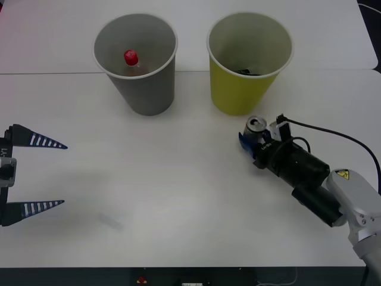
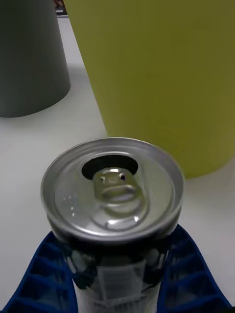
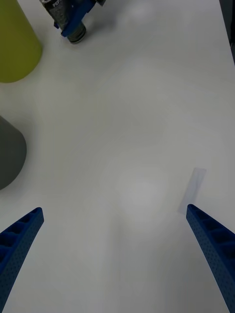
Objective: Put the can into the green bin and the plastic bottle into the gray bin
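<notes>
The silver can [image 1: 256, 124] stands upright just in front of the green bin [image 1: 241, 89], with my right gripper [image 1: 252, 140] shut on its body. In the right wrist view its pull-tab top [image 2: 112, 190] sits between the blue fingers [image 2: 39, 279], and the green bin's wall [image 2: 161, 73] rises close behind. The plastic bottle [image 1: 131, 59], showing its red cap, lies inside the gray bin [image 1: 146, 89]. My left gripper [image 1: 62, 174] hangs open at the table's left side, holding nothing. The left wrist view shows the can [image 3: 76, 33] far off beside the green bin [image 3: 14, 44].
Something dark [image 1: 250, 72] lies at the bottom of the green bin. A black cable [image 1: 333, 134] loops off my right wrist. A pale strip [image 3: 192, 190] lies flat on the white table under my left gripper [image 3: 113, 211]. A table seam [image 1: 47, 72] runs behind the bins.
</notes>
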You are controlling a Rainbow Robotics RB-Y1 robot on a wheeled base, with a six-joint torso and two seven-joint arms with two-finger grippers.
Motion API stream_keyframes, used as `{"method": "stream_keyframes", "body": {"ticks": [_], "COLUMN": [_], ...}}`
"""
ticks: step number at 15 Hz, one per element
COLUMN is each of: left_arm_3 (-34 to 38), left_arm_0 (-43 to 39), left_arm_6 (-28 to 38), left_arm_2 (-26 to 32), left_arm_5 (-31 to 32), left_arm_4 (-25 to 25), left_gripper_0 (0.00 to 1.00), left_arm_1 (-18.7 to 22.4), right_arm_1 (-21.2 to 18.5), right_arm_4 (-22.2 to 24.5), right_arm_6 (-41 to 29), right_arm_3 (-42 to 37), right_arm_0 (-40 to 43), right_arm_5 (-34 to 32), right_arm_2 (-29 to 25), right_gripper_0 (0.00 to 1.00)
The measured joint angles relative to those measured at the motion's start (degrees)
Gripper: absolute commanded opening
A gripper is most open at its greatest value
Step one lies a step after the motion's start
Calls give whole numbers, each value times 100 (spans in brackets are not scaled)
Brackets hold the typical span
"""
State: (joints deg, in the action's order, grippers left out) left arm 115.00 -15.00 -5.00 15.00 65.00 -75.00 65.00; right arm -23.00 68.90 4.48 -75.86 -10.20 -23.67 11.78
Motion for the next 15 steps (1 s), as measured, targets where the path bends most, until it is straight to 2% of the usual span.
{"method": "stream_keyframes", "body": {"ticks": [3, 6, 11, 15], "left_arm_3": [0, 0, 0, 0], "left_arm_0": [0, 0, 0, 0], "left_arm_6": [0, 0, 0, 0], "left_arm_2": [0, 0, 0, 0], "left_arm_5": [0, 0, 0, 0], "left_arm_4": [0, 0, 0, 0], "left_gripper_0": [100, 100, 100, 100], "left_arm_1": [0, 0, 0, 0], "right_arm_1": [-59, -280, -767, -1382], "right_arm_4": [0, -13, -444, -372], "right_arm_6": [0, -52, -279, -1200], "right_arm_3": [-25, -136, -266, -1047], "right_arm_0": [7, 8, 50, 316], "right_arm_5": [-80, -314, -1127, -1454], "right_arm_2": [3, 32, 37, 36], "right_gripper_0": [0, 0, 0, 0]}}
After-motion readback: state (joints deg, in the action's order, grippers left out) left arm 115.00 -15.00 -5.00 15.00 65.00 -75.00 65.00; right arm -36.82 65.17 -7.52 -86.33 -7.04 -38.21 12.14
